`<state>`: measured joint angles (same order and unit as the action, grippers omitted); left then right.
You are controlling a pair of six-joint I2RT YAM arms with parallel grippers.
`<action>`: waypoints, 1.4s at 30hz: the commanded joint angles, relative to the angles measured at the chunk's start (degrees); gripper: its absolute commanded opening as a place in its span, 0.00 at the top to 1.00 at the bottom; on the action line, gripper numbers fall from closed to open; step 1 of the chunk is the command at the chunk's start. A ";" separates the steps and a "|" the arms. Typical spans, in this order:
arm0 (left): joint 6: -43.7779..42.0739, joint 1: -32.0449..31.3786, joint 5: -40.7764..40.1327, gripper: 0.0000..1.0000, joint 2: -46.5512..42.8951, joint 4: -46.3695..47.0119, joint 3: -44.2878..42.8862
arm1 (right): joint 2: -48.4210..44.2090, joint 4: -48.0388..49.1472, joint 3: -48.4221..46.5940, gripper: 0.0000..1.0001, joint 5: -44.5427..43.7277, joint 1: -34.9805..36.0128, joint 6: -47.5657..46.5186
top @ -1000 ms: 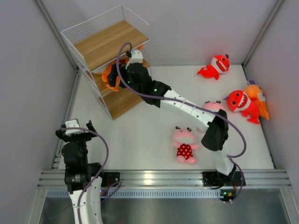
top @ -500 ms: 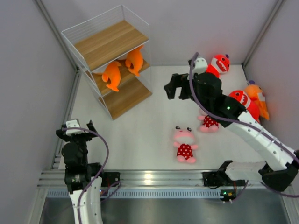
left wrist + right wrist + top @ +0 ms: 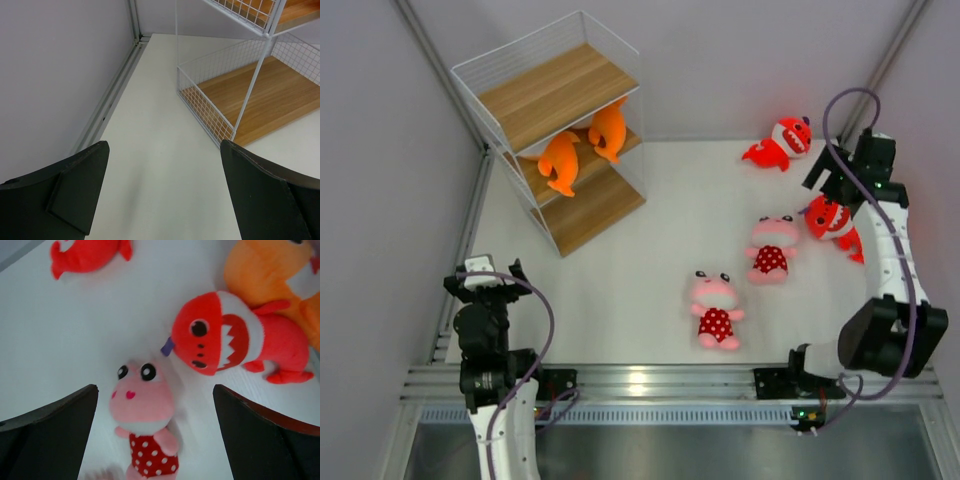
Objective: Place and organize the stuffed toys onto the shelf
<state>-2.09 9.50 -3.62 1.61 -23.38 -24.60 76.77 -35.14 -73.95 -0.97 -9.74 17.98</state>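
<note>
The shelf stands at the back left, and two orange sharks lie on its middle board. On the table lie two pink animals in polka-dot dresses and two red sharks. My right gripper hangs open and empty above the right red shark. The right wrist view shows a pink animal between the open fingers, the red shark, an orange shark and the far red shark. My left gripper is open and empty.
Grey walls close in the table on the left, back and right. The left wrist view shows the shelf's bottom board, its wire frame and the left wall rail. The arm bases stand at the near edge.
My right arm has drawn back from the shelf's middle board, leaving the orange sharks there, and swung to the far right above the red shark. The left arm has not moved.
</note>
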 commanded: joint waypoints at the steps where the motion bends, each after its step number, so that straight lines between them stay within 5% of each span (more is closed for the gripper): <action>1: -0.81 0.00 1.50 0.01 -0.64 3.42 0.43 | 6.53 0.77 -7.51 0.01 -6.97 -3.88 -2.15; 7: -1.43 0.08 3.09 0.01 -0.64 3.34 0.43 | 21.04 3.74 -18.06 0.10 -20.73 -5.38 -10.66; 14: -1.60 0.08 5.55 0.01 -0.47 3.25 0.52 | 37.80 6.41 -29.02 0.02 -23.97 -5.38 -19.63; 25: -1.69 1.93 12.49 0.01 -0.38 3.34 0.43 | 48.29 9.47 -31.86 0.02 -28.11 -6.26 -26.41; 27: -1.87 1.93 12.67 0.01 -0.38 3.34 0.52 | 48.73 9.56 -31.87 0.20 -28.56 -6.26 -26.33; 29: -1.78 1.93 12.67 0.01 -0.38 3.34 0.43 | 47.86 9.82 -31.60 0.53 -29.52 -6.26 -25.36; 30: -1.78 2.10 12.67 0.01 -0.38 3.34 0.43 | 47.42 9.82 -31.52 0.84 -30.13 -6.26 -24.75; 32: -1.69 2.19 12.84 0.01 -0.55 3.25 0.34 | 46.11 9.74 -31.52 0.98 -30.93 -6.26 -24.57; 42: -4.68 2.19 11.97 0.01 -0.55 2.28 -3.68 | 23.71 14.83 -21.15 1.00 -32.68 -1.09 -22.72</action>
<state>-4.40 11.18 8.14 1.61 -23.27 -24.43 113.01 -25.69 -95.39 -30.63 -14.13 -5.48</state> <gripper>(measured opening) 0.990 0.039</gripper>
